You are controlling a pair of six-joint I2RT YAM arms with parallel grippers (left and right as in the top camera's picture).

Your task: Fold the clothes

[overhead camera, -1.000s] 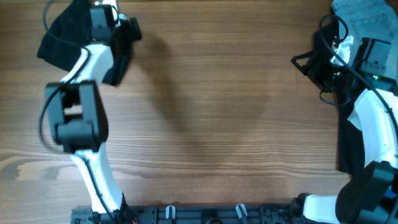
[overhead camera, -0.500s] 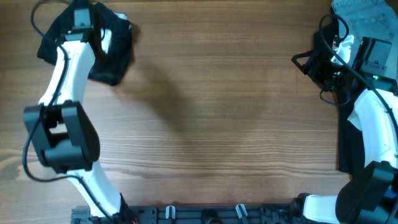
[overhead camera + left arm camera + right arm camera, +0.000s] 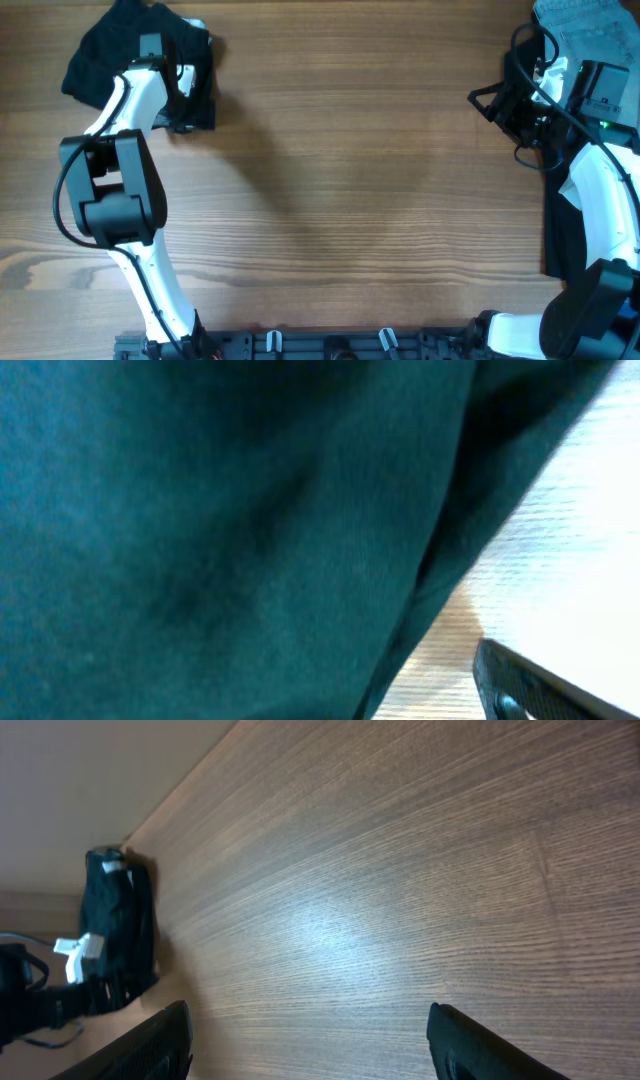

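The black shorts (image 3: 100, 55) lie bunched at the table's far left corner. My left gripper (image 3: 186, 82) hovers low over their right edge. In the left wrist view the dark fabric (image 3: 220, 520) fills most of the frame. Only one finger (image 3: 510, 685) shows, far to the right, so the jaws are spread open; the other finger is hidden by cloth. My right gripper (image 3: 492, 100) is open and empty at the far right, well away from the shorts. Its two fingers (image 3: 310, 1040) frame bare wood, and the shorts (image 3: 120, 920) show small in the distance.
A light blue-grey garment (image 3: 580, 22) lies at the far right corner behind the right arm. A dark cloth (image 3: 553, 235) hangs at the right table edge. Bare wooden tabletop (image 3: 350, 170) spans the middle.
The left arm swung left over the shorts, then came back right and down to their right edge. The shorts' right part shifted slightly. The right arm has not moved.
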